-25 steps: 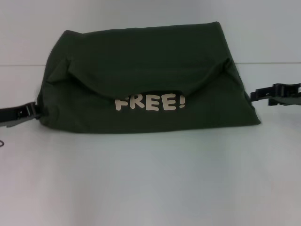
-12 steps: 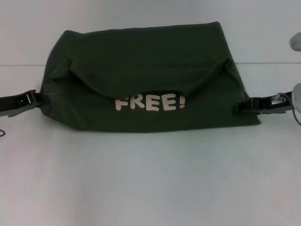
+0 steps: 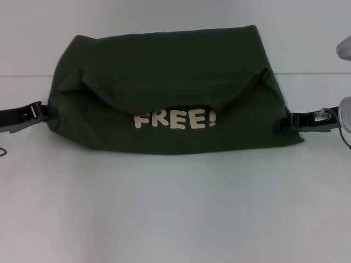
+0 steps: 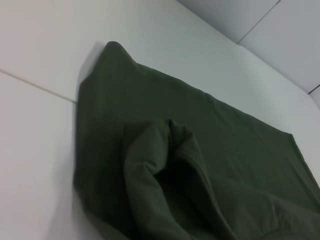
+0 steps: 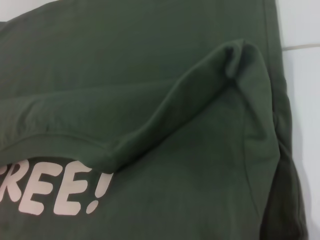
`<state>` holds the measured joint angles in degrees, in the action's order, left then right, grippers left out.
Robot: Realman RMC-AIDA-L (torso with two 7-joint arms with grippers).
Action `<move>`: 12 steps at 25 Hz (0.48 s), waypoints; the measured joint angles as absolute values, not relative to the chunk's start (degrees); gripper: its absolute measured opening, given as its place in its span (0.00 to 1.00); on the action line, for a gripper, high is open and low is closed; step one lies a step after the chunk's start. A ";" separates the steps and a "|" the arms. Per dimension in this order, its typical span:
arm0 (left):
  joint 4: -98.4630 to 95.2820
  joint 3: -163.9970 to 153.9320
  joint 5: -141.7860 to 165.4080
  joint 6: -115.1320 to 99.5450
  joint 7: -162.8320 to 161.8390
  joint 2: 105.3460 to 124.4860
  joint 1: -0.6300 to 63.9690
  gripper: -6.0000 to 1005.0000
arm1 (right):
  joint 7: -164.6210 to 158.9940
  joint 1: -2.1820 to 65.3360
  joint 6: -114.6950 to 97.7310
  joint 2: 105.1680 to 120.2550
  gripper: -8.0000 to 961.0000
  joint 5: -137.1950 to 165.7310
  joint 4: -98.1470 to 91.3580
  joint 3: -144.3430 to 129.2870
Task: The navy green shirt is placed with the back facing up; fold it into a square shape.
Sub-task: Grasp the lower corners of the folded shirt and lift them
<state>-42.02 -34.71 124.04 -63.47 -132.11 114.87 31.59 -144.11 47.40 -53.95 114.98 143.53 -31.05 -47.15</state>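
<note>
Left gripper [image 3: 39, 112] lies low at the one navy green shirt's [image 3: 170, 82] left edge; right gripper [image 3: 281, 123] at its right edge; jaws' state unclear; white surface [image 3: 175, 208] beneath.

One large dark olive-green short-sleeved shirt of soft matte fabric [image 3: 170, 71] is lying folded on one pale white counter [image 3: 175, 208]; it is also showing in the left wrist view [image 4: 200, 165] and the right wrist view [image 5: 150, 75]. One cream word, "FREE!" [image 3: 175, 119], made of four letters and one exclamation mark, is showing on it. Two black pincers are showing in the head view: one left pincer [image 3: 39, 111] is sitting at the shirt's left edge, and one right pincer [image 3: 286, 121] is sitting at its right edge. One thin seam line [image 3: 312, 73] is running across the counter.
</note>
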 joint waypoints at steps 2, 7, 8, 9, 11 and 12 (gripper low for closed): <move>-42.02 -34.71 124.02 -63.45 -132.09 114.87 31.64 0.02 | -144.17 47.40 -53.95 114.85 0.42 143.55 -30.89 -47.16; -42.02 -34.71 124.01 -63.45 -132.16 114.87 31.64 0.02 | -144.20 47.34 -53.80 114.55 0.31 143.62 -30.50 -46.95; -42.01 -34.72 124.01 -63.56 -132.16 114.87 31.64 0.02 | -144.21 47.29 -53.82 114.54 0.29 143.62 -30.51 -46.92; -42.02 -34.75 124.01 -63.74 -132.16 114.80 31.64 0.02 | -144.21 47.12 -53.97 114.51 0.27 143.59 -30.59 -46.83; -42.02 -34.83 124.07 -64.54 -132.25 114.46 31.64 0.02 | -144.22 46.72 -54.66 114.36 0.23 143.41 -31.17 -46.55; -42.02 -34.85 124.17 -65.16 -132.31 114.24 31.62 0.02 | -144.22 46.42 -55.26 114.25 0.19 143.30 -31.71 -46.33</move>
